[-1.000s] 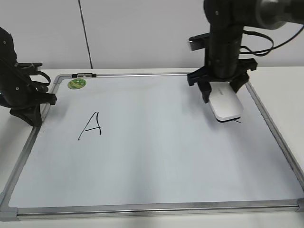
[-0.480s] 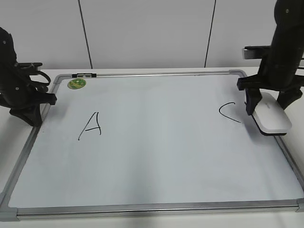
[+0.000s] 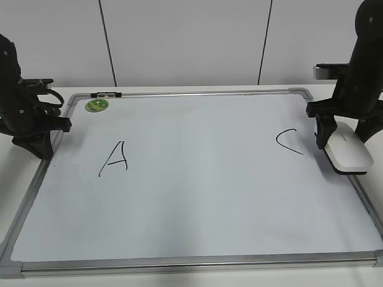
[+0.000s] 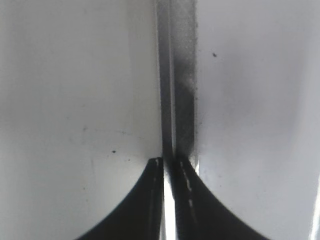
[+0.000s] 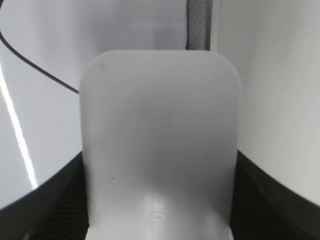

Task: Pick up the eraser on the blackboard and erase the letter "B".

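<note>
The eraser [image 3: 347, 153] sits at the right edge of the board [image 3: 191, 203], clamped between the jaws of the right gripper [image 3: 342, 133], its white top up and its dark underside showing as a thin line along the near edge. It lies tilted, with its far end up between the jaws and its near end low over the board's right frame rail; whether that end touches the surface cannot be told. In the right wrist view the eraser [image 5: 160, 145] fills the middle of the picture, black jaw parts pressed against both its long sides, with the frame rail running just beyond its far end and a curved black stroke off to the left. That stroke belongs to the letter C [image 3: 288, 141], which stands on the board just left of the eraser and apart from it. No letter B shows anywhere on the board; the stretch between the C and the letter A [image 3: 115, 159] is plain white. The A stands well to the left, and a round green sticker [image 3: 96, 106] lies near the board's far left corner. The left gripper [image 3: 37, 133] hangs at the left frame rail, over the edge of the board; in its wrist view the left gripper [image 4: 169, 165] has its jaws together, only a thin bright slit between the two black tips, straddling the rail. The board lies flat on a white worktop [image 3: 179, 89].
</note>
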Robot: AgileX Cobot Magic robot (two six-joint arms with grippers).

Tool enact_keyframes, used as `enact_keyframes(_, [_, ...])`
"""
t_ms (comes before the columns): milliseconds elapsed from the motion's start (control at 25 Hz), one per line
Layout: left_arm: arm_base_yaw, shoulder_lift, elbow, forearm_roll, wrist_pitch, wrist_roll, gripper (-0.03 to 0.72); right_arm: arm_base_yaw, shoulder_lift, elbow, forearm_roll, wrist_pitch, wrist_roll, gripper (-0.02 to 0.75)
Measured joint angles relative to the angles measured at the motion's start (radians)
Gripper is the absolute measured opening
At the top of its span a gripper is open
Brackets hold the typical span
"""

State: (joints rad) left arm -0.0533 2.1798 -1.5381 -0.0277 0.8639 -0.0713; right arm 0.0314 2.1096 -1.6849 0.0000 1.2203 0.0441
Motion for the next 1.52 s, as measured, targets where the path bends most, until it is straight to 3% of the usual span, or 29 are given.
enact_keyframes(1320, [0.0, 0.0, 0.0, 0.0, 0.0, 0.0, 0.038, 0.0, 0.078, 0.0, 0.0, -0.062, -0.022, 0.524])
enact_keyframes(1520, [0.0, 0.0, 0.0, 0.0, 0.0, 0.0, 0.038, 0.0, 0.08, 0.0, 0.0, -0.077, -0.022, 0.557])
